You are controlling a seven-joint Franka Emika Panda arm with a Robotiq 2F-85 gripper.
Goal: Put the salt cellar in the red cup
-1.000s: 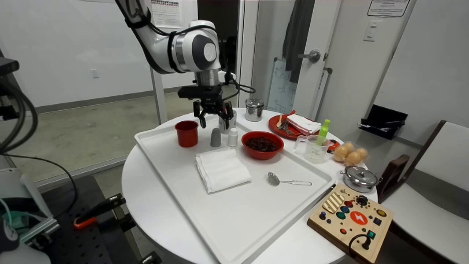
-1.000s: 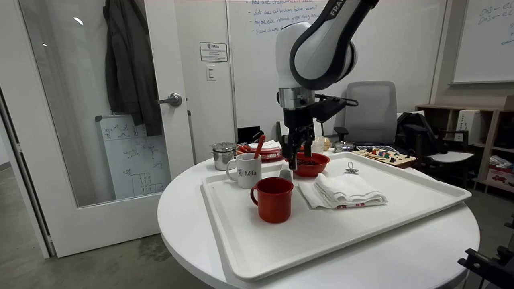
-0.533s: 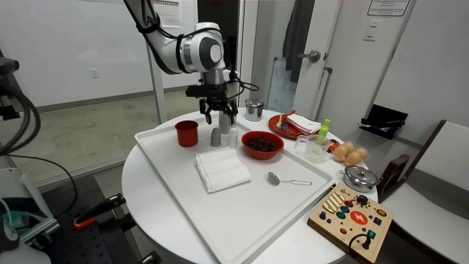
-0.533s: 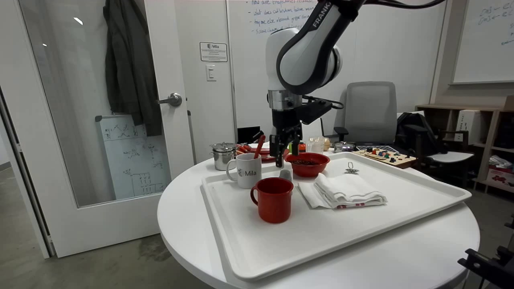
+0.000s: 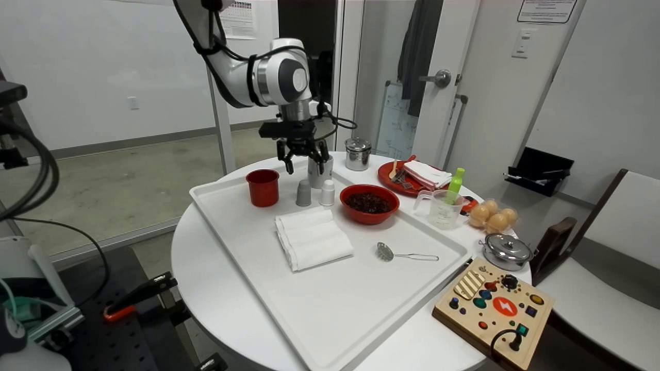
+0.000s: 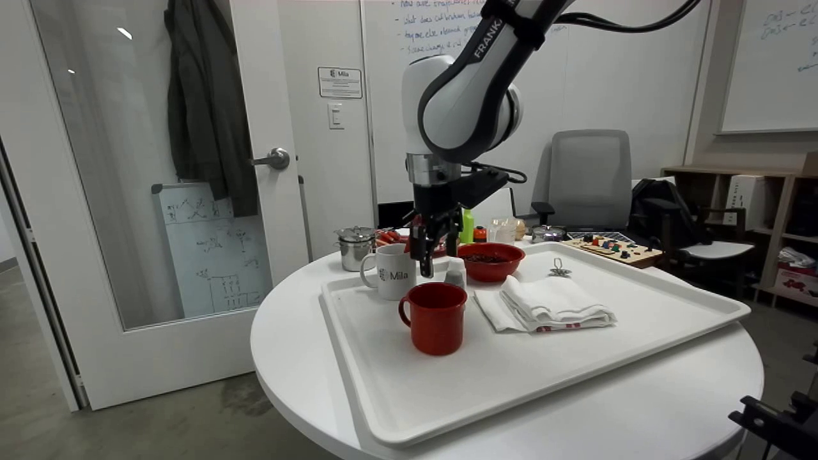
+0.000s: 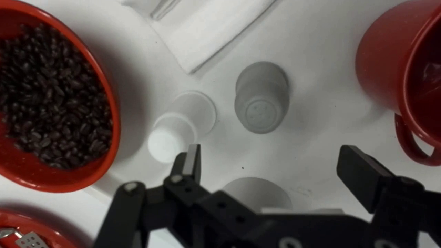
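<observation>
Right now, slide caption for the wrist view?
Open gripper above the tray; ungrasped grey salt cellar stands between white shaker and red cup.

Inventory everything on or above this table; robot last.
Tray: 1, white, on table
Salt cellar: 1, grey, tray
Red mug: 1, red, tray
White shaker: 1, white, tray
Mila mug: 1, white, tray
Bowl: 1, red, tray
Beans: many, dark brown, in bowl
Folded cloth: 1, white, tray
Skimmer: 1, silver, tray
Plate: 1, red, table
Striped cloth: 1, white-red, on plate
Utensils: several, mixed, on plate
Lidded canister: 1, silver, table
Measuring cup: 1, clear, table
Bottle: 1, green, table
Eggs: 4 visible, tan, table
Lidded pot: 1, silver, table
Button board: 1, wood-coloured, table edge
Unidentified item: 1, red-black, table
Gripper: 1, black, open above tray
Robot arm: 1, white-black, above gripper
</observation>
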